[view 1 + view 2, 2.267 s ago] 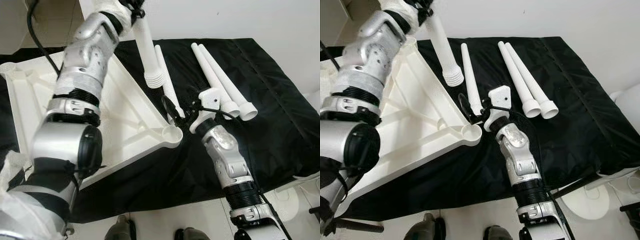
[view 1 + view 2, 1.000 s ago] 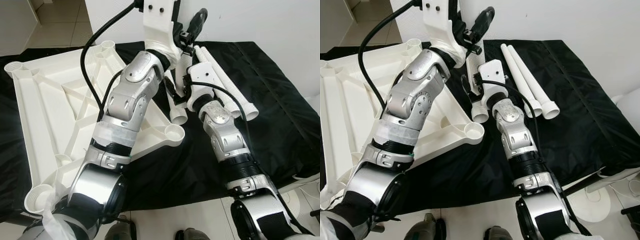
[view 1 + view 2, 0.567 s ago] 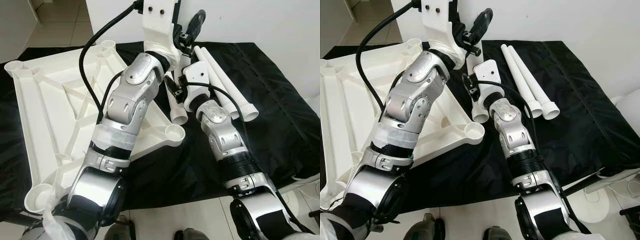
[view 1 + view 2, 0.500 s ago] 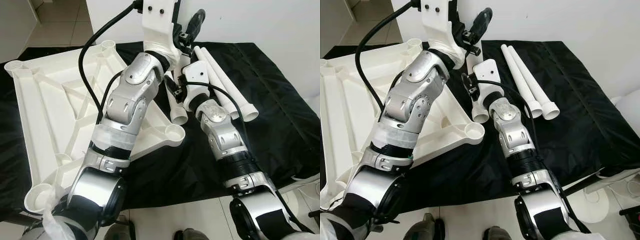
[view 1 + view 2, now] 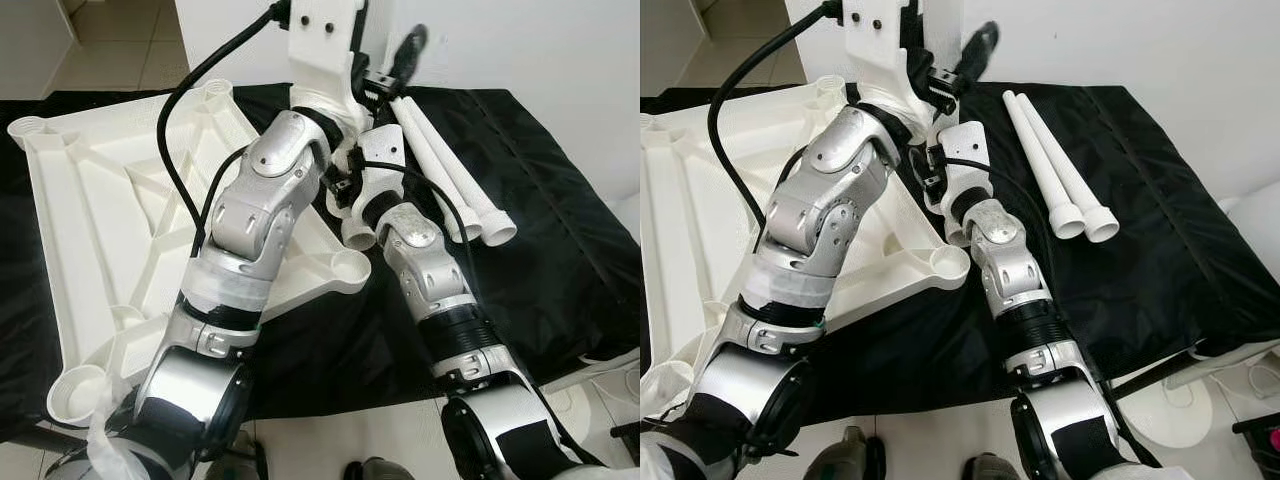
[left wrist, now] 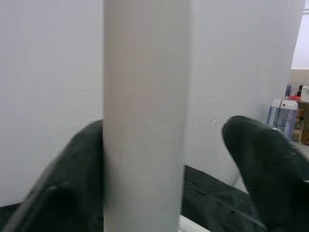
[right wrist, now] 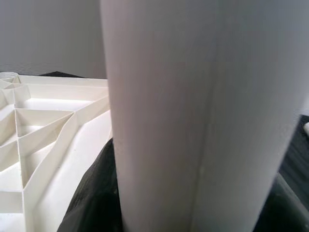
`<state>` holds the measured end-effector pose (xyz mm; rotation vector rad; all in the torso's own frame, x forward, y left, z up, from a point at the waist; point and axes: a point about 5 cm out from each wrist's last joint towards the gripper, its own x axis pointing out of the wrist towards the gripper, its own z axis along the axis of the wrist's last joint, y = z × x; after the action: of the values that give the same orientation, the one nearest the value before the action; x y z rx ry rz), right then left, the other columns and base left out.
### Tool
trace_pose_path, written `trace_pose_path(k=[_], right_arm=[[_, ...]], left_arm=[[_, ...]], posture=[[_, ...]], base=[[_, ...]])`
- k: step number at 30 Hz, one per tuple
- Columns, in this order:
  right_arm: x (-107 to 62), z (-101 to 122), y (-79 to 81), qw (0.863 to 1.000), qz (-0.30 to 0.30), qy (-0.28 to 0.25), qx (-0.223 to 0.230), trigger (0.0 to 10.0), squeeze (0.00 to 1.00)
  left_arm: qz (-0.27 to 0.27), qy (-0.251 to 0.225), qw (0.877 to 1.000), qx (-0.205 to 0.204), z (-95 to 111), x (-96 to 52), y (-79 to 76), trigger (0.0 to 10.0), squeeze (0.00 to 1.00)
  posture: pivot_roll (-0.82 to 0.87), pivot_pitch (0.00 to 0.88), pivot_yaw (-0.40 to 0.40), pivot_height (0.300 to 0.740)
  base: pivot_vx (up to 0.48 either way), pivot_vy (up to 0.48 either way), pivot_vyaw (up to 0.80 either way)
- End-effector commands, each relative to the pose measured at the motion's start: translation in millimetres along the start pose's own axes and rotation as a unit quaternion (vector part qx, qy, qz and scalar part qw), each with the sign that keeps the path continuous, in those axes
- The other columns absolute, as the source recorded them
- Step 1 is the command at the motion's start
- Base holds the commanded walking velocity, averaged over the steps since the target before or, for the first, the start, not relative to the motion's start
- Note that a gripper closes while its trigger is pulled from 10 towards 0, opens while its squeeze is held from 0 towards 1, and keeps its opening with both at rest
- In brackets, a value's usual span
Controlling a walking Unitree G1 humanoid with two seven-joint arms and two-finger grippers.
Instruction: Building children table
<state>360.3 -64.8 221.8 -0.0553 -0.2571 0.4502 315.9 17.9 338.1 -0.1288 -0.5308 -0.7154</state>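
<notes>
The white tabletop (image 5: 90, 230) lies upside down on a black cloth, its near corner socket (image 5: 345, 268) facing up. My right gripper (image 7: 198, 203) is shut on a white leg (image 7: 193, 111), tilted, and another leg's flared end (image 5: 358, 233) lies just behind that socket. My left arm is raised over the middle, one black finger (image 5: 406, 50) showing. In the left wrist view another stretch of white leg (image 6: 145, 116) stands between the fingers of my left gripper (image 6: 169, 164), touching one finger, with a gap to the other. Two loose legs (image 5: 450, 170) lie side by side on the cloth.
The black cloth (image 5: 560, 240) spreads under everything and runs to a white wall at the back. More sockets sit at the tabletop's other corners (image 5: 80, 385). A round white base (image 5: 1170, 405) stands on the floor at the right. My feet (image 5: 855, 455) are at the cloth's near edge.
My left arm has swung to the right, over the middle. My right gripper has closed on the leg my left gripper brought and shifted left toward the corner socket.
</notes>
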Motion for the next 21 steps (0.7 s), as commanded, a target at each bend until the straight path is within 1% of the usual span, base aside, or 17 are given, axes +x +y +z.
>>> trace_pose_path(k=[1, 2, 3, 5, 7, 8, 10, 11, 14, 15, 17, 18, 19, 20, 21], right_arm=[[0.5, 1.9, -2.8, 1.000, -0.012, -0.004, 0.021, 10.0, 0.00], [0.5, 1.9, -2.8, 1.000, -0.012, -0.004, 0.021, 10.0, 0.00], [0.8, 2.3, -3.6, 0.999, -0.017, -0.005, 0.030, 10.0, 0.00], [1.0, 2.4, -4.5, 0.999, -0.022, -0.006, 0.036, 10.0, 0.00], [0.1, 1.2, -9.5, 0.998, -0.039, -0.005, 0.042, 10.0, 0.00], [0.1, 1.2, -9.5, 0.998, -0.039, -0.005, 0.042, 10.0, 0.00], [-3.1, -1.6, -16.5, 0.997, -0.061, -0.003, 0.050, 10.0, 0.00], [-4.1, -2.3, -18.3, 0.996, -0.066, -0.003, 0.052, 10.0, 0.00], [-6.3, -4.1, -21.0, 0.995, -0.075, -0.001, 0.063, 10.0, 0.00], [-6.3, -4.1, -21.0, 0.995, -0.075, -0.001, 0.063, 10.0, 0.00], [-10.8, -7.3, -26.6, 0.994, -0.082, 0.002, 0.067, 10.0, 0.00], [-10.8, -7.3, -26.6, 0.994, -0.082, 0.002, 0.067, 10.0, 0.00], [-13.5, -8.3, -30.4, 0.994, -0.084, 0.003, 0.064, 10.0, 0.00], [-13.5, -8.3, -30.4, 0.994, -0.084, 0.003, 0.064, 10.0, 0.00], [-16.0, -7.3, -34.0, 0.996, -0.080, -0.003, 0.046, 10.0, 0.00]], left_arm=[[-0.022, 0.003, 1.000, 0.002, 0.2, -0.7, -6.2, 10.0, 1.00], [-0.022, 0.003, 1.000, 0.002, 0.2, -0.7, -6.2, 10.0, 1.00], [-0.023, 0.003, 1.000, 0.003, 1.2, -1.3, -6.0, 10.0, 0.00], [-0.023, 0.001, 1.000, -0.003, 2.3, -1.9, -6.0, 10.0, 0.00], [-0.019, -0.003, 1.000, -0.025, 4.4, -3.3, -4.9, 10.0, 0.00], [-0.019, -0.003, 1.000, -0.025, 4.4, -3.3, -4.9, 10.0, 0.00], [-0.001, -0.005, 0.999, -0.047, 5.5, -5.9, 1.5, 10.0, 0.00], [0.005, -0.005, 0.999, -0.053, 5.6, -6.6, 3.7, 10.0, 0.00], [0.019, -0.002, 0.998, -0.059, 6.4, -9.2, 10.6, 10.0, 0.00], [0.019, -0.002, 0.998, -0.059, 6.4, -9.2, 10.6, 10.0, 0.00], [0.040, 0.008, 0.997, -0.061, 5.6, -15.2, 22.1, 10.0, 0.00], [0.040, 0.008, 0.997, -0.061, 5.6, -15.2, 22.1, 10.0, 0.00], [0.052, 0.020, 0.997, -0.059, 3.6, -19.8, 29.3, 10.0, 0.00], [0.052, 0.020, 0.997, -0.059, 3.6, -19.8, 29.3, 10.0, 0.00], [0.074, 0.039, 0.995, -0.054, -1.4, -26.5, 39.6, 10.0, 0.00]], posture=[[0.01, 0.060, -0.052, 0.740], [0.01, 0.060, -0.052, 0.740], [0.01, 0.064, -0.052, 0.740], [0.01, 0.064, -0.052, 0.740], [0.01, 0.065, -0.043, 0.740], [0.01, 0.065, -0.043, 0.740], [0.01, 0.066, -0.036, 0.740], [0.01, 0.066, -0.036, 0.740], [0.01, 0.068, -0.026, 0.740], [0.01, 0.068, -0.026, 0.740], [0.01, 0.073, -0.008, 0.740], [0.01, 0.073, -0.008, 0.740], [0.01, 0.076, -0.001, 0.740], [0.01, 0.076, -0.001, 0.740], [-0.01, 0.078, 0.024, 0.740]], base=[[0.000, 0.000, 0.00], [0.000, 0.000, 0.00], [0.000, 0.000, 0.00], [0.000, 0.000, 0.00], [0.000, 0.000, 0.00], [0.000, 0.000, 0.00], [0.000, 0.000, 0.00], [0.000, 0.000, 0.00], [0.000, 0.000, 0.00], [0.000, 0.000, 0.00], [0.000, 0.000, 0.00], [0.000, 0.000, 0.00], [0.000, 0.000, 0.00], [0.000, 0.000, 0.00], [0.000, 0.000, 0.00]])
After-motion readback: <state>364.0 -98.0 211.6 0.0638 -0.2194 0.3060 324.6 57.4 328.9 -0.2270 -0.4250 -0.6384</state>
